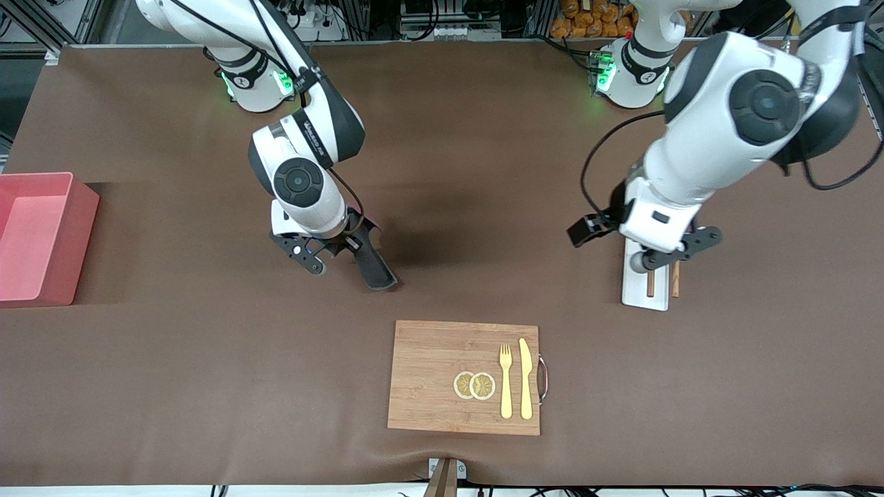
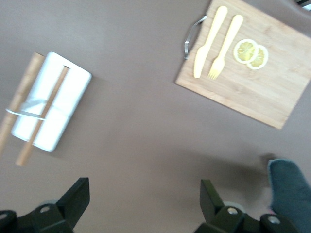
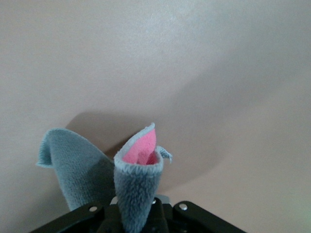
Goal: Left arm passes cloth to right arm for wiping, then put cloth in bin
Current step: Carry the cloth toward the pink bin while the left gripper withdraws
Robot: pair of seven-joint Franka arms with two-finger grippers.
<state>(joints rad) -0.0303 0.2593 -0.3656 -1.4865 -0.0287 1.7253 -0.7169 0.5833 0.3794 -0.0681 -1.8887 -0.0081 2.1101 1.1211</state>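
Right pincer [image 1: 336,257] pinching cloth [image 1: 374,266], dangling it over bare surface [image 1: 207,359] toward bin [image 1: 41,238], seemingly readying wipe; left pincer [image 1: 646,250] hanging spread over white tray [image 1: 639,290], apparently waiting after handover.

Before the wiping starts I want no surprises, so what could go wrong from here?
1. The right tool is shut on the cloth near one end only; most of it hangs loose, so it may bunch up or drag unevenly.
2. If the wipe runs toward the cutting board, the cloth could knock the loose fork and knife.
3. The open left tool hovers high over the white tray and could bump the chopsticks only if it came down.
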